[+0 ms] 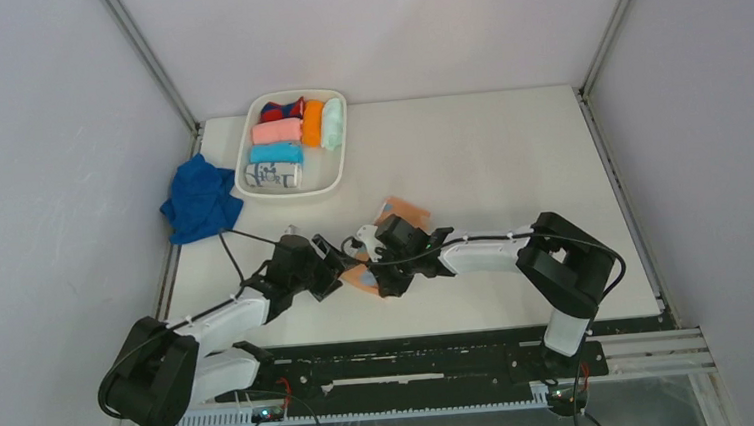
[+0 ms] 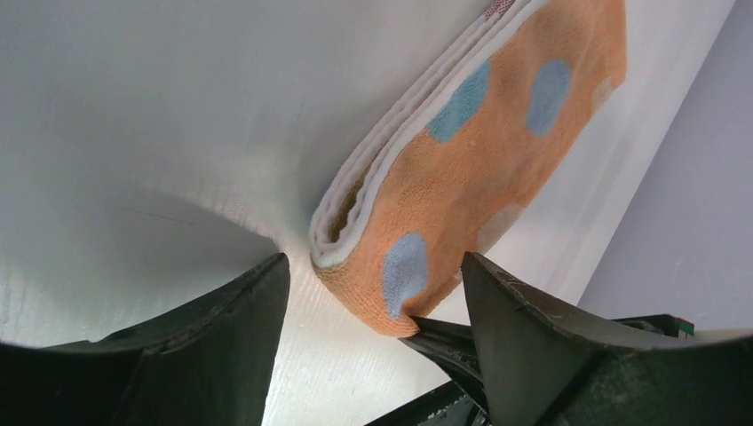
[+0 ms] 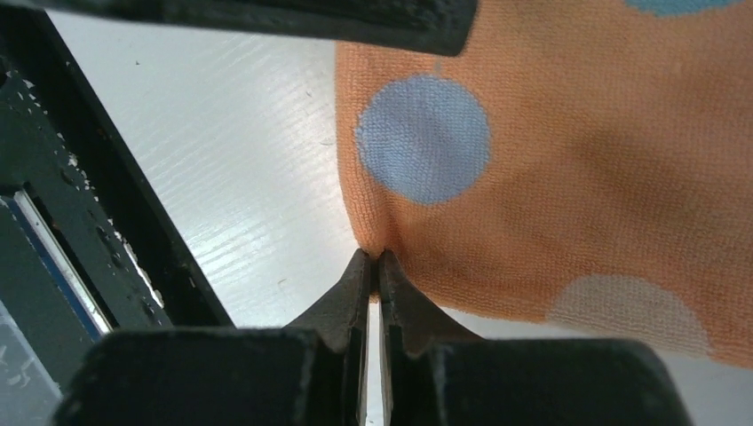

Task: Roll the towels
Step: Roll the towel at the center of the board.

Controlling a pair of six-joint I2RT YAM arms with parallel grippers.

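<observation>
Pale grey walls (image 1: 390, 32) enclose one white table (image 1: 490, 165). Left arm (image 1: 220, 324) and right arm (image 1: 486, 253) meet at its centre. One tray (image 1: 244, 152), far left, holds six rolls (image 1: 277, 131). There are two towels: the blue towel (image 1: 200, 198), crumpled at the left edge, and the peach spotted towel (image 2: 479, 169), central and folded, with its long axis near-left to far-right. The left gripper (image 2: 373, 271) has its fingers spread astride the towel's near end. The right gripper (image 3: 376, 262) has its fingers pressed together, pinching the towel's edge.

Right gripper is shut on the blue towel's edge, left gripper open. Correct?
No: the right gripper is shut on the peach-orange spotted towel at its edge, not the blue towel, which lies crumpled beside the tray; the right wrist view shows it. The left gripper is open.
</observation>
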